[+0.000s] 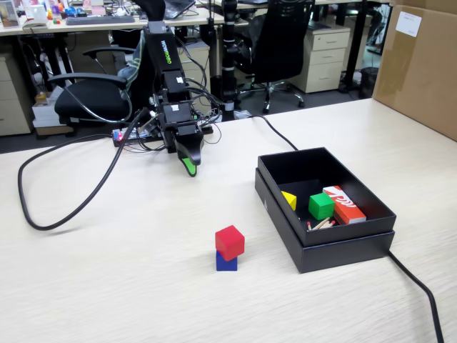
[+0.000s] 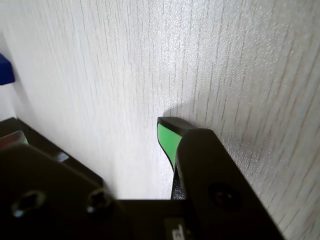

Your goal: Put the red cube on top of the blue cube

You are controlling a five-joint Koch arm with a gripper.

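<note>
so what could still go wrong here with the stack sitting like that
The red cube sits on the blue cube twisted and slightly off-centre, so a jolt to the table might topple it. The gripper is parked well away near the arm's base, but a sweep toward the black box could clip the stack. The thick black cable looping across the table could snag the arm and shake things.

End effector (image 1: 188, 166) down; jaws together

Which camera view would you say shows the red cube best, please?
The fixed view: the red cube sits in full sight on top of the blue cube. The wrist view misses it, showing only a blue sliver at its left edge.
</note>
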